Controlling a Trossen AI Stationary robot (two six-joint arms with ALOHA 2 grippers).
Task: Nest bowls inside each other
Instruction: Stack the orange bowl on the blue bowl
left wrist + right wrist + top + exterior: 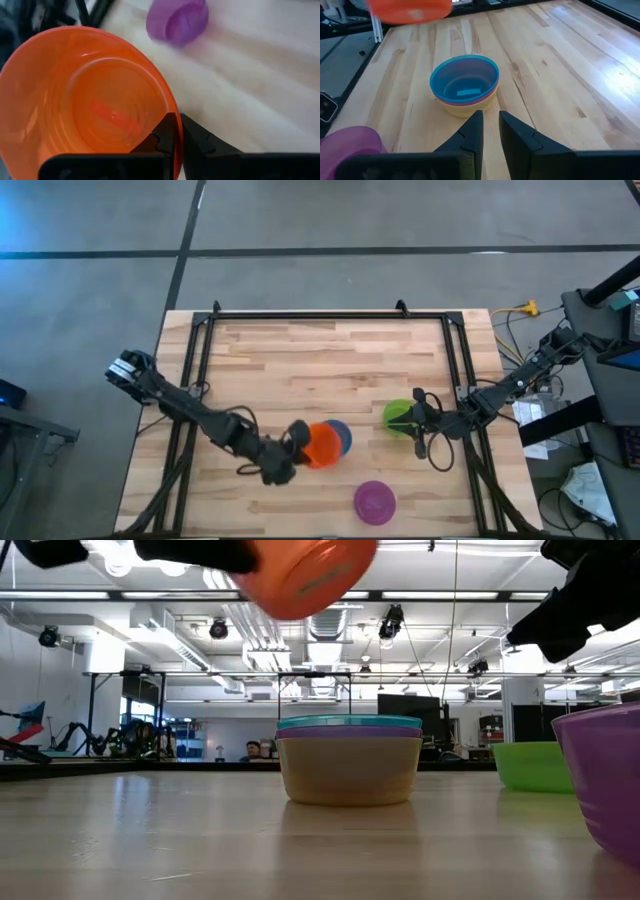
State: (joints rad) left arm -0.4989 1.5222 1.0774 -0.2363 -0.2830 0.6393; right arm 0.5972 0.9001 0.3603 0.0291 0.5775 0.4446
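Observation:
My left gripper [297, 448] is shut on a red bowl [322, 444], held in the air over the near left side of a stack [350, 760] of cyan, purple and yellow bowls that stands on the table. The stack also shows in the right wrist view [465, 85]. A green bowl [398, 415] stands on the table under my right arm. A magenta pink bowl [374, 502] stands near the table's front edge. My right gripper [490, 120] hangs high to the right of the stack, empty, with a narrow gap between its fingers. My left gripper pinches the red bowl's rim [170, 107] with one finger [162, 135] inside the bowl and one [200, 142] outside. The fingers come from the table's left. The bowl is lifted clear of the table and the stack, and tilted [300, 570].
A black metal frame [330, 313] runs along the far edge and both sides of the wooden table [300, 360]. Cables and equipment [590, 380] lie beyond the right edge. The far half of the table is bare wood.

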